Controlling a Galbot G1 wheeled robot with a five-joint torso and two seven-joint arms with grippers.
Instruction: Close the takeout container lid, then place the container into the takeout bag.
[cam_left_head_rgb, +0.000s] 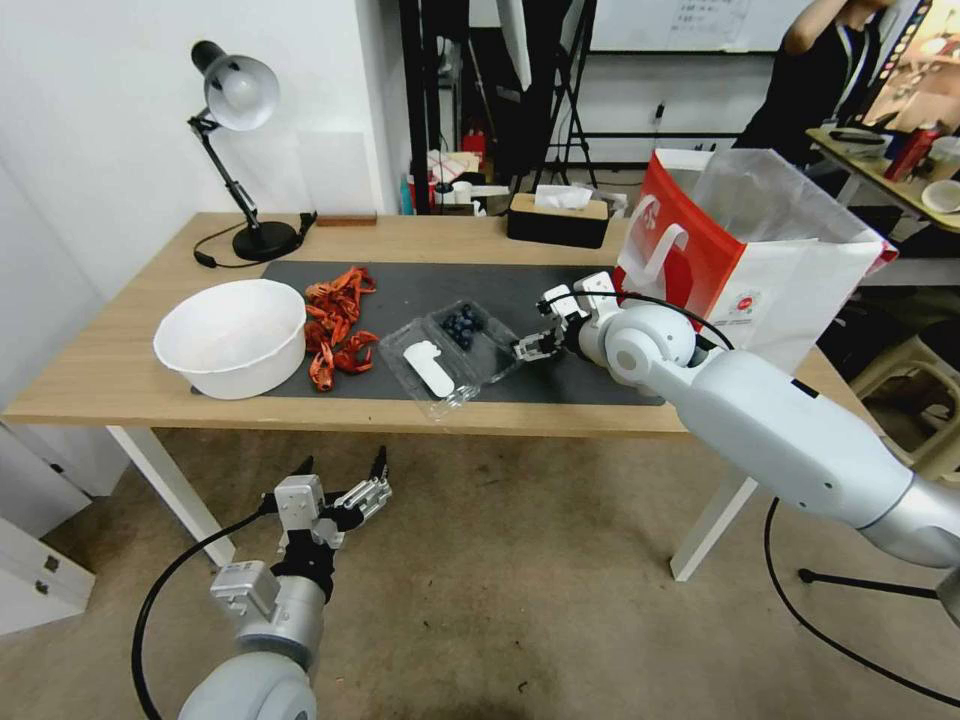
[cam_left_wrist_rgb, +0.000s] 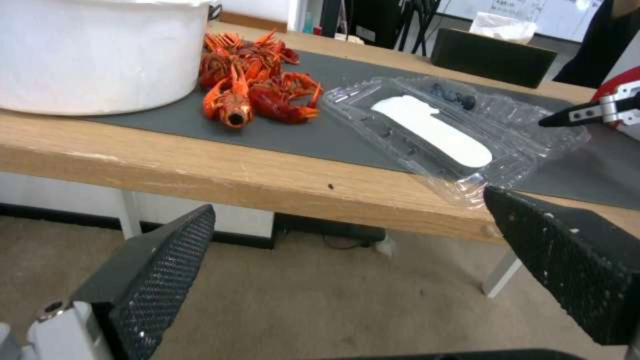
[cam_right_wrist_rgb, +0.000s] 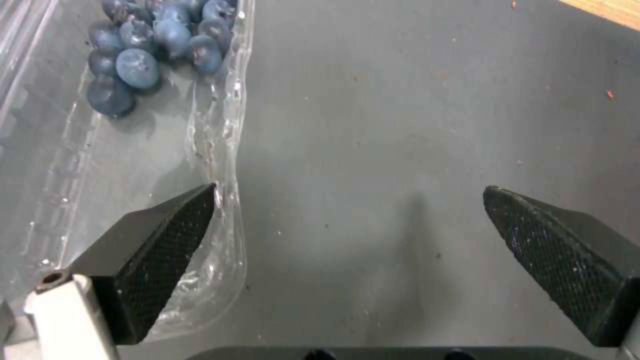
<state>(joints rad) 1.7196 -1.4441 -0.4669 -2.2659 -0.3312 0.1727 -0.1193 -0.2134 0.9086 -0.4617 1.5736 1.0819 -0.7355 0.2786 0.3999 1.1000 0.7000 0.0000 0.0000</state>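
Note:
The takeout container (cam_left_head_rgb: 462, 345) lies open and flat on the dark mat, with blueberries (cam_left_head_rgb: 461, 325) (cam_right_wrist_rgb: 153, 45) in its far half. Its lid (cam_left_head_rgb: 428, 370) (cam_left_wrist_rgb: 433, 131), marked by a white oblong label, is the near half by the table's front edge. My right gripper (cam_left_head_rgb: 527, 345) (cam_right_wrist_rgb: 350, 200) is open at the container's right rim, one fingertip (cam_right_wrist_rgb: 180, 220) over the clear edge and the other above bare mat. The red-and-white takeout bag (cam_left_head_rgb: 760, 250) stands open at the table's right end. In front of the front edge, my left gripper (cam_left_head_rgb: 340, 485) (cam_left_wrist_rgb: 347, 215) is held above table height, open and empty.
A white bowl (cam_left_head_rgb: 230, 335) sits at the left, with red crayfish (cam_left_head_rgb: 335, 325) (cam_left_wrist_rgb: 257, 82) between it and the container. A desk lamp (cam_left_head_rgb: 240, 150) and a black tissue box (cam_left_head_rgb: 557, 218) stand along the back. Mat (cam_left_head_rgb: 590, 300) lies bare between container and bag.

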